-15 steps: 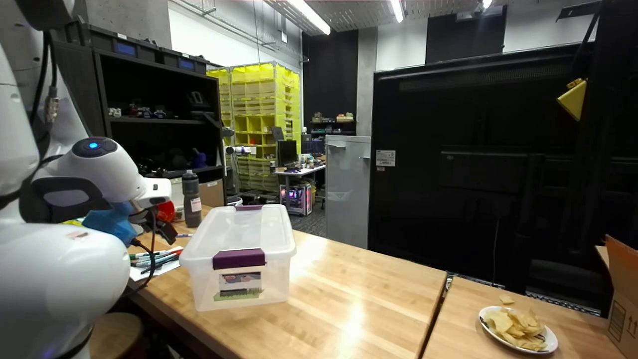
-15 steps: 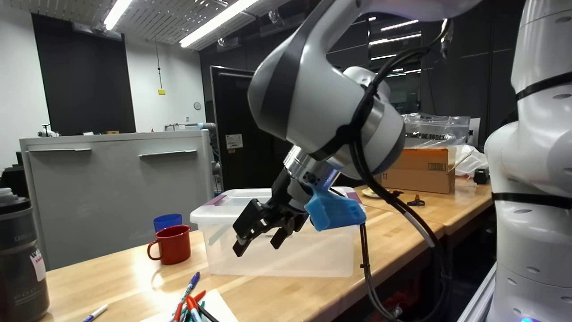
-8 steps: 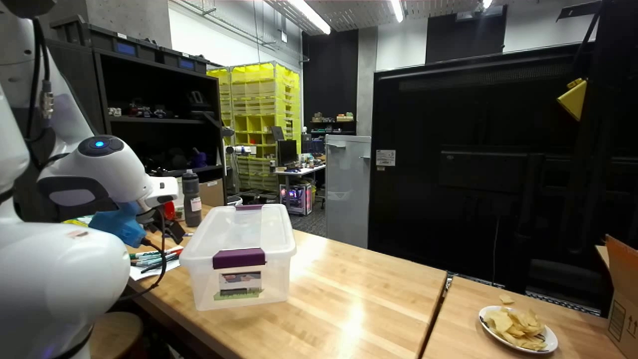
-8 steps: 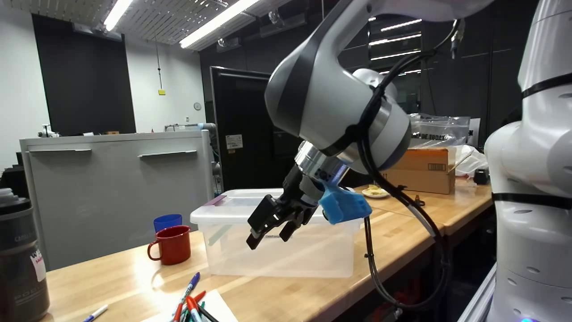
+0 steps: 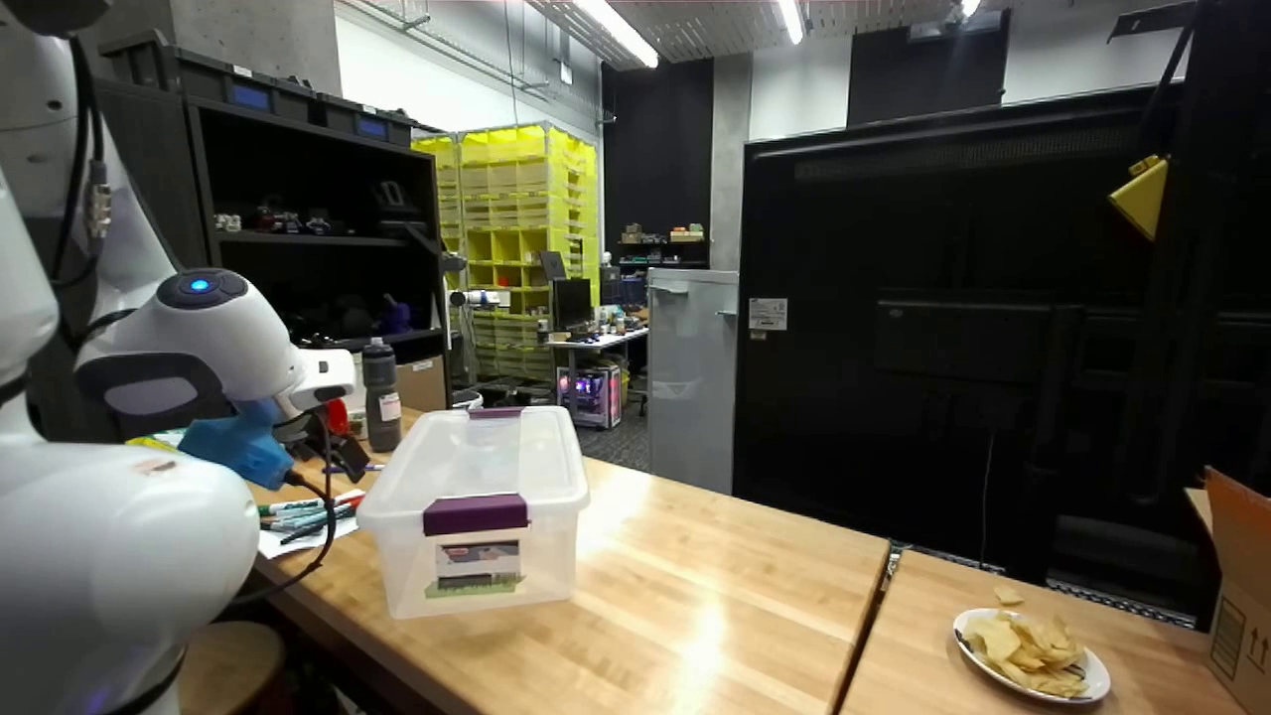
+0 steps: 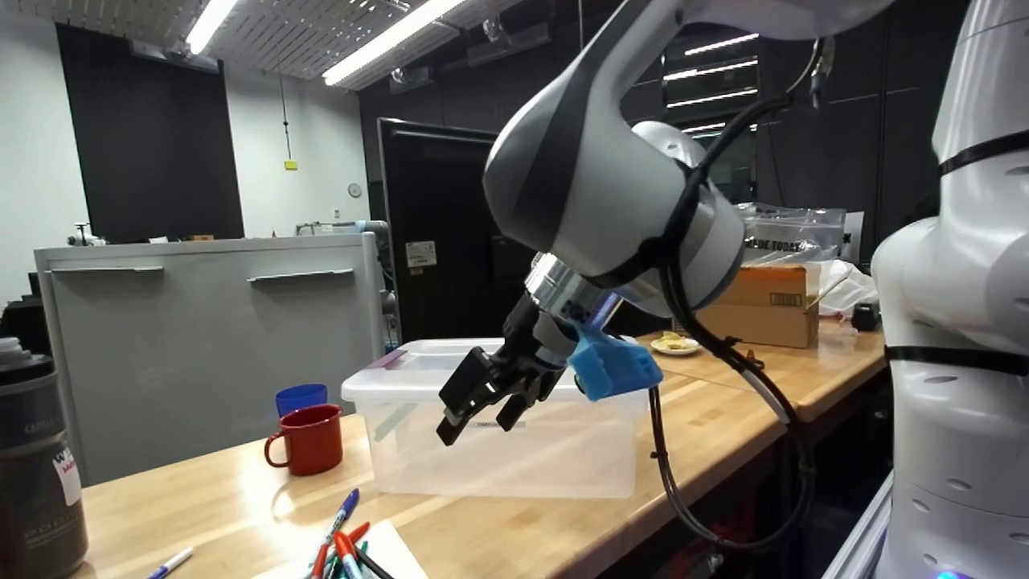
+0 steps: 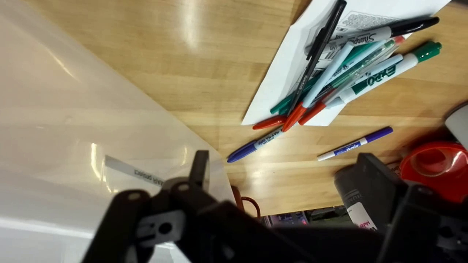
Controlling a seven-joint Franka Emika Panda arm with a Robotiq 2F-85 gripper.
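Exterior views both show the robot arm [image 6: 619,201] has moved a little. On the counter [image 5: 740,586], the clear box [image 6: 514,462] has stayed put. Beside it, the empty claw [image 6: 479,426] is spread wide. The pens [image 6: 347,551] nearby haven't moved.

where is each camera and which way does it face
In an exterior view: beside the arm, facing over the bin to the black panel; arm at left.
In an exterior view: by the bottle, facing along the table to the box; arm and open gripper show.
Wrist view: on the arm's end, facing down at pens and paper; gripper at bottom.
Both exterior views share arm, bin, bottle and chips.
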